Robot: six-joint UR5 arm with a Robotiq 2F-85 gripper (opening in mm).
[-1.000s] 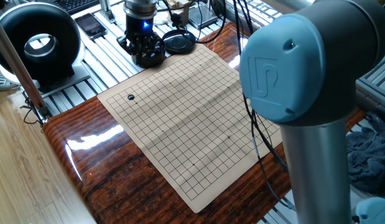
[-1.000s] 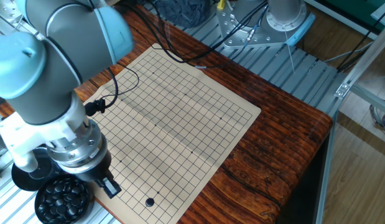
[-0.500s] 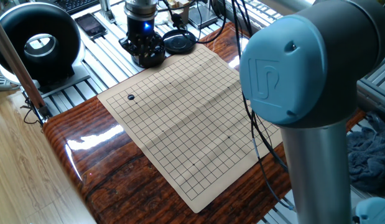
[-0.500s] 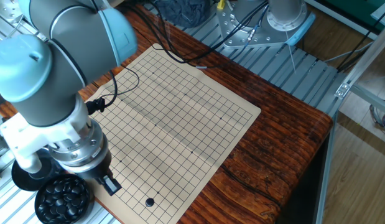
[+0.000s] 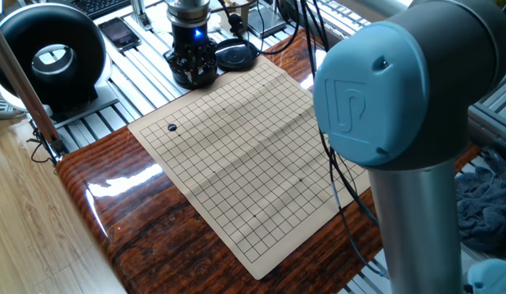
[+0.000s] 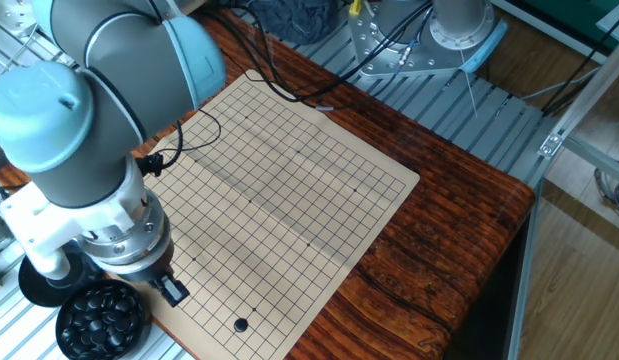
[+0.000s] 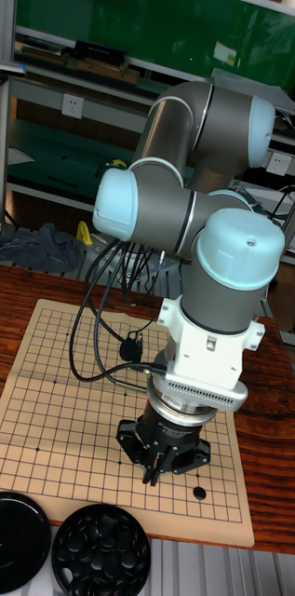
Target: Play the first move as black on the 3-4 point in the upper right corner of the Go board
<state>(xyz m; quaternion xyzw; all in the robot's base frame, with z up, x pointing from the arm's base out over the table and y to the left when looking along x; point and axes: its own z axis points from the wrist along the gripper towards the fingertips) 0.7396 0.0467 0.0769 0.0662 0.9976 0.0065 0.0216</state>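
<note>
Tall fixed view: the arm [image 7: 194,233] bends down over the board [image 7: 63,410], and its gripper [image 7: 156,470] hangs just above the board's near edge, close to the bowl of black stones [image 7: 100,556]. One black stone [image 7: 199,493] lies on the board just beside the gripper, near the board's corner and a few lines in from both edges. A black lid [image 7: 12,543] rests next to the bowl, off the board's near edge. The fingers look closed in this view — they are dark and seen from the side, close together.

One fixed view: the gripper [image 5: 193,72] stands at the far edge of the board [image 5: 253,163], in front of the bowl, which it hides almost entirely. The lid [image 5: 235,55] sits just beside it. The black stone [image 5: 172,127] lies apart from the gripper, near the board's left corner. A black ring-shaped device [image 5: 50,53] stands well off the board, beyond that corner. The arm's blue-capped joint [image 5: 383,90] fills the foreground.

Other fixed view: the gripper [image 6: 167,289] is beside the bowl of black stones [image 6: 103,320], low over the board's edge, and only one dark finger shows clearly — its opening cannot be judged. The black stone [image 6: 240,325] sits near the board's closest corner, clear of the gripper. The board [image 6: 289,180] lies on a wooden table [image 6: 439,240].
</note>
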